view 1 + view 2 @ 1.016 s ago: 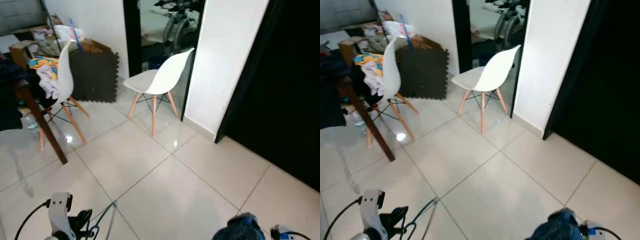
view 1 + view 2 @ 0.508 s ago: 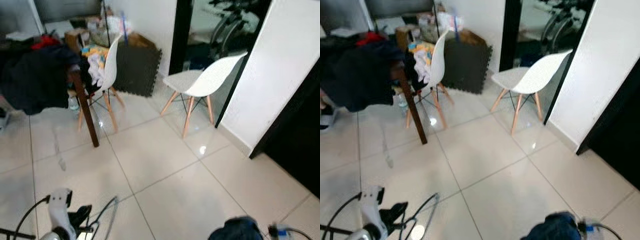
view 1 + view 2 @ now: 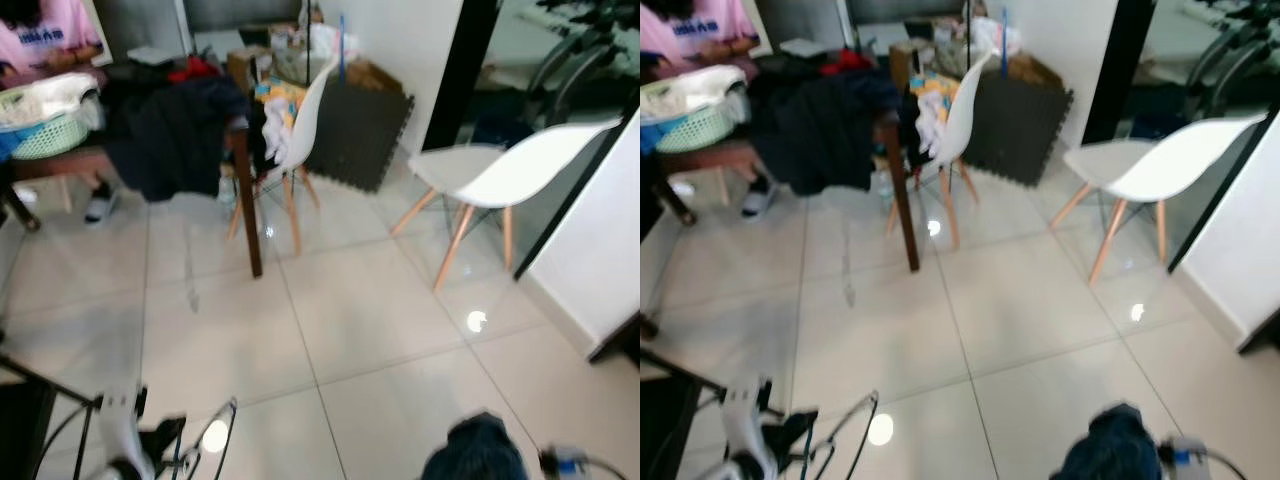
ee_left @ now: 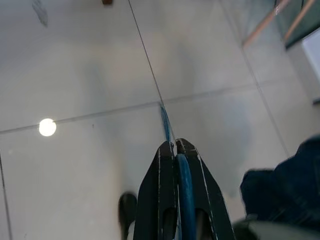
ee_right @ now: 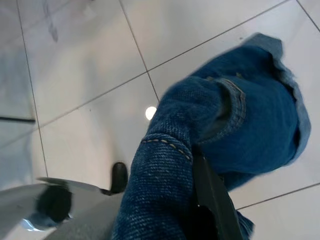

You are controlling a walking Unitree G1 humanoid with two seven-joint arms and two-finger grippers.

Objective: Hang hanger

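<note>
While your left gripper (image 4: 175, 146) is pinching the blue hanger (image 4: 184, 185) between clamped fingers, your right gripper (image 5: 200, 170) is clutching denim jeans (image 5: 220, 125), both hanging above the tiled floor (image 3: 380, 330).

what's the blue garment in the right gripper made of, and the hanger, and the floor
The garment looks like blue denim: coarse weave, orange seam stitching. The hanger, pinched in the left gripper, is a thin blue rod, probably coated wire or plastic. The floor looks like glossy pale tile, with grout lines and lamp reflections.
</note>
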